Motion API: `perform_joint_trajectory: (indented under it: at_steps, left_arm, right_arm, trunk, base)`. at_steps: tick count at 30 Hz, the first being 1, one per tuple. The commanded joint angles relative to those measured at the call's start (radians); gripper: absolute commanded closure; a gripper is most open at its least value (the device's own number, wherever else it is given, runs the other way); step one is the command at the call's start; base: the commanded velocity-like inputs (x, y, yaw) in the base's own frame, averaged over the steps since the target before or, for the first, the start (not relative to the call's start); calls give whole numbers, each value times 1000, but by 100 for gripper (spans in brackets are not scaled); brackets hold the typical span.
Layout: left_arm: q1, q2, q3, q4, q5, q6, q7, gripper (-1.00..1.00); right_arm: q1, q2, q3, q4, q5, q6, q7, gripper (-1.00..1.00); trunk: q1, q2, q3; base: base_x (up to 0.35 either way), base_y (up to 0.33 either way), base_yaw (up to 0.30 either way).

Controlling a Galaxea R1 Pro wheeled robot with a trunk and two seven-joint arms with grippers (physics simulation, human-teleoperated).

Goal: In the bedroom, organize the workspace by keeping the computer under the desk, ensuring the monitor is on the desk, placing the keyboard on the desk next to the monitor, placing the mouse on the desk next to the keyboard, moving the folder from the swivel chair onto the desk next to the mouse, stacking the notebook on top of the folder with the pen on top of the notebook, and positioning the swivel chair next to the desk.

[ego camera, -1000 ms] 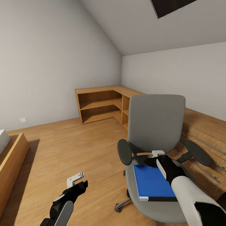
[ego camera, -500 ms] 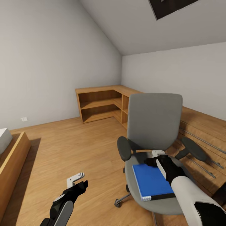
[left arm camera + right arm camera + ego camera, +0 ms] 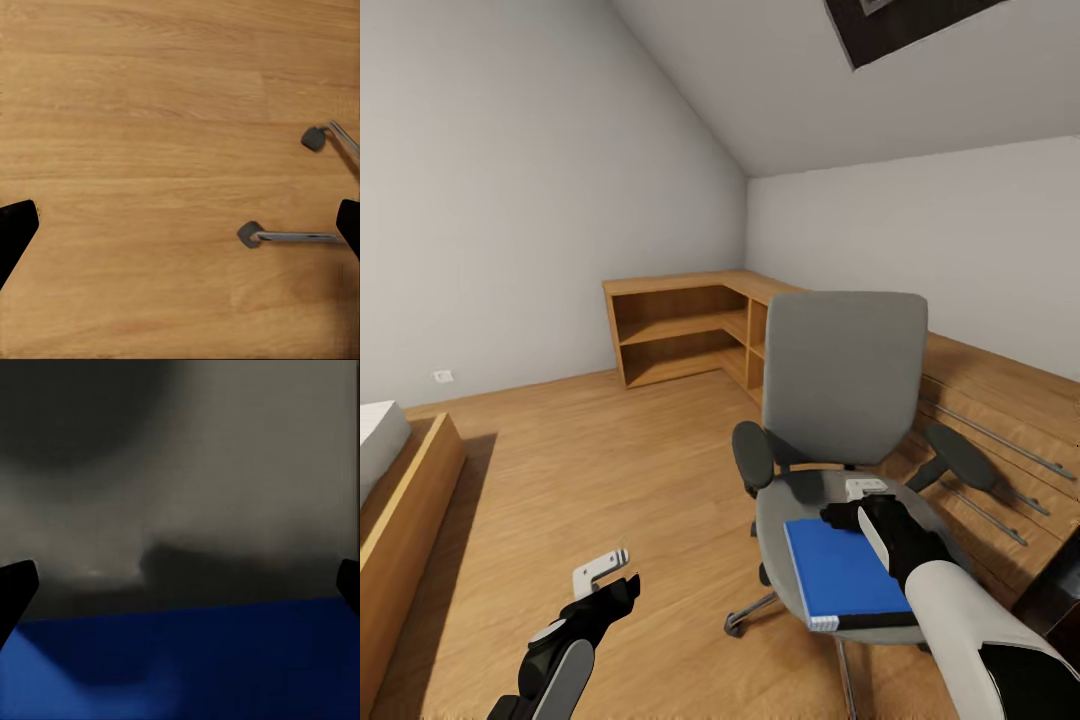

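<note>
Head view showed a low wooden shelf unit [image 3: 690, 335] in the far corner behind the swivel chair [image 3: 840, 400], and a wooden bed frame [image 3: 405, 520] at the left edge. Bare wooden floor [image 3: 610, 460] lay open between them. The blue folder [image 3: 843, 575] moved with the right gripper over the chair seat, one corner near the front rim. The right gripper [image 3: 865, 500] hung spread wide just over the folder's far edge. The left gripper [image 3: 605, 575] hovered low over the floor, jaws wide apart, chrome chair legs [image 3: 289, 236] nearby.
</note>
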Motion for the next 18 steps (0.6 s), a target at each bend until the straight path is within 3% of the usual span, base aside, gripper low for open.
perform_joint_trajectory:
  at_steps: [1, 18]
  left_arm:
    - [-1, 0, -1, -1, 9, 1, 9, -100]
    - [-1, 0, -1, 0, 10, 2, 8, -100]
  right_arm:
    - [0, 1, -5, -2, 10, 5, 5, -100]
    - [0, 1, -5, -3, 10, 4, 5, -100]
  trunk:
    - [-1, 0, -1]
    - [-1, 0, -1]
  base:
    - [-235, 0, 0]
    - [-74, 0, 0]
